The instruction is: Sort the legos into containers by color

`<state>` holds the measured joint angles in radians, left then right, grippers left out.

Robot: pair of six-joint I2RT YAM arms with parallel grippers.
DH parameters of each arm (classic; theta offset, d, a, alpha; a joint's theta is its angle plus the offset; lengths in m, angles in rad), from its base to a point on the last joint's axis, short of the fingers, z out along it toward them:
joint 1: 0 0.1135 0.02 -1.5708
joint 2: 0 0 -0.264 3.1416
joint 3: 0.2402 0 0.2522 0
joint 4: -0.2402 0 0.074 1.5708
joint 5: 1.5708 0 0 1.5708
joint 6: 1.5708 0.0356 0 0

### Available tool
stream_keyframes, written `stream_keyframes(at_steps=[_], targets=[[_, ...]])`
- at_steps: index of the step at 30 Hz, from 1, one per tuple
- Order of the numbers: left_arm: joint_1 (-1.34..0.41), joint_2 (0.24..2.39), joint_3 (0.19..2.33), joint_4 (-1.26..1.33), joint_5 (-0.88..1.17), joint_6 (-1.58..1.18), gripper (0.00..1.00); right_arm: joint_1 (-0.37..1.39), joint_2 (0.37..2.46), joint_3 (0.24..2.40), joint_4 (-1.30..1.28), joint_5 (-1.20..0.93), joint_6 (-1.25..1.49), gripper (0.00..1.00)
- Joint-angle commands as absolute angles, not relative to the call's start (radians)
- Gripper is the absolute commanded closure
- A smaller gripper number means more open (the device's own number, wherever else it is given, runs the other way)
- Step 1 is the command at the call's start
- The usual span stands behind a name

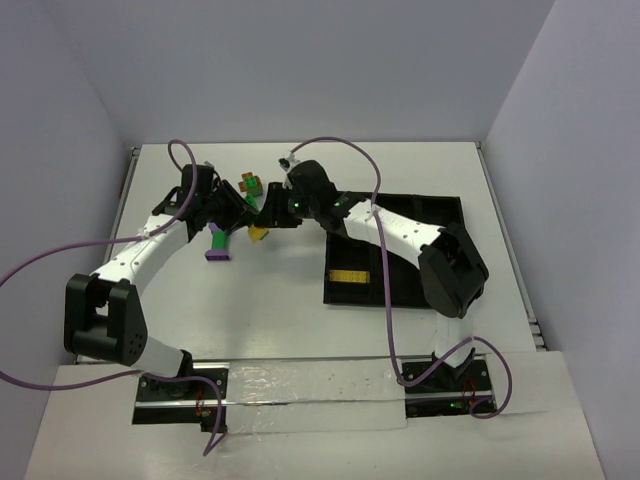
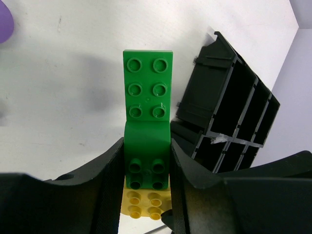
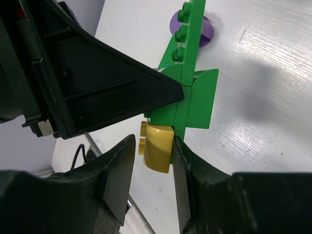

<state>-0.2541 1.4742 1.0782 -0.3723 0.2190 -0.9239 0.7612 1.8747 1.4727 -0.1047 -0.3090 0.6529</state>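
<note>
Left gripper (image 2: 146, 163) clamps green lego (image 2: 147, 87) above tabletop (image 2: 53, 78), beside tray (image 2: 229, 97). Right gripper (image 3: 153, 144) brackets attached yellow lego (image 3: 158, 157); we cannot tell whether it grips. Risk: a skewed pull drops both

Bright, even, diffuse light fills every view. From above, the white table (image 1: 280, 300) nearly washes out, and the glossy strip (image 1: 300, 385) along the bottom throws glare. Wrist views show soft grey shadows at centre left and upper right; the green brick (image 2: 147, 78) is sharp, while the black fingers (image 2: 97, 195) at the bottom edge are dark and blurred.
</note>
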Motion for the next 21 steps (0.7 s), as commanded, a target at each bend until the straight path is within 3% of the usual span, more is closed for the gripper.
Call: stream_keyframes(at_steps=[1, 6, 10, 16, 21], targets=[[-0.258, 1.471, 1.087, -0.343, 0.237, -0.917, 1.00, 0.774, 1.908, 1.528, -0.072, -0.344, 0.640, 0.57], [-0.258, 1.481, 1.096, -0.359, 0.221, -0.911, 1.00, 0.779, 1.905, 1.516, -0.064, -0.337, 0.643, 0.58], [-0.258, 1.499, 1.103, -0.367, 0.212, -0.903, 1.00, 0.781, 1.896, 1.492, -0.057, -0.320, 0.649, 0.72], [-0.258, 1.531, 1.108, -0.369, 0.200, -0.891, 1.00, 0.780, 1.903, 1.472, -0.049, -0.303, 0.655, 0.74], [-0.259, 1.575, 1.111, -0.370, 0.183, -0.884, 1.00, 0.779, 1.923, 1.442, -0.024, -0.291, 0.669, 0.94]])
